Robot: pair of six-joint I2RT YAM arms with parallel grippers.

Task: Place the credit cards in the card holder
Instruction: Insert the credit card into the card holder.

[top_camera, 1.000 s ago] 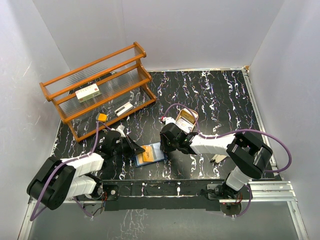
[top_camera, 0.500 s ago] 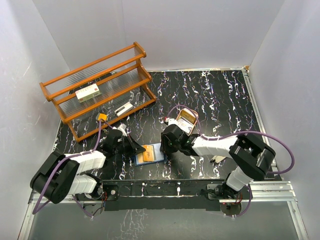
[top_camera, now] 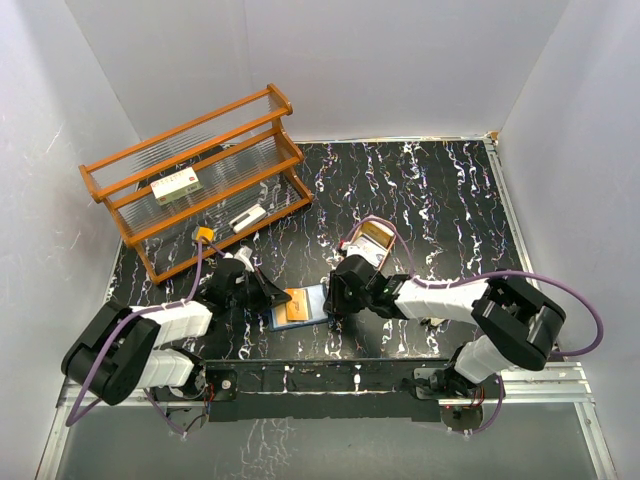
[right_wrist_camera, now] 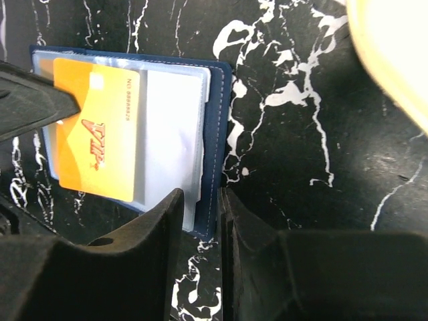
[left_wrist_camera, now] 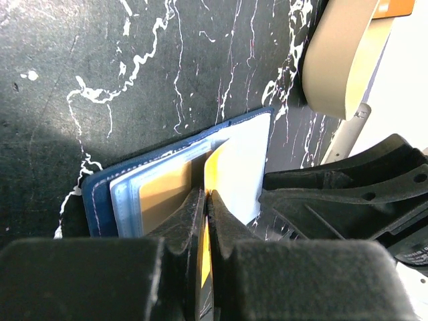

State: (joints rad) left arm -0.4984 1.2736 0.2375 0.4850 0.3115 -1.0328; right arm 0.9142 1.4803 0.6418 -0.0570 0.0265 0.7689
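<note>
— Both grippers have closed in on the card holder (top_camera: 318,298) since a second ago, haven't they?

— Yes. From above, the left gripper (top_camera: 265,296) has slid closer to its one side. The right gripper (top_camera: 335,302) has dropped toward the opposite side, with its forearm swung nearer the bases. The holder itself has barely shifted on the table (top_camera: 440,200).

— And the card?

— An orange card (top_camera: 296,307) is held over the open holder. A tan tray (top_camera: 375,238) sits just beyond the holder on the right arm's side. A wooden rack (top_camera: 200,175) stands well apart from it on the left arm's side.

— What does the left wrist show?

— The left gripper (left_wrist_camera: 206,195) has its fingers (left_wrist_camera: 190,221) pressed together on the card (left_wrist_camera: 215,167), pinching it edge-on. The card reaches over the holder's clear pockets, inside the navy cover (left_wrist_camera: 100,194). I cannot tell whether it is under the plastic. The tray (left_wrist_camera: 334,60) is past the holder's far corner.

— And the right wrist?

— The right gripper (right_wrist_camera: 200,214) has its fingers (right_wrist_camera: 150,227) drawn close, with only a slim gap. The holder's navy edge (right_wrist_camera: 219,134) runs into that gap, so they look nipped on it. The card (right_wrist_camera: 100,134) is held tilted over the holder's far half. A dark left finger (right_wrist_camera: 27,100) covers the card's outer edge. The tray (right_wrist_camera: 394,60) is near the holder, not touching it.
</note>
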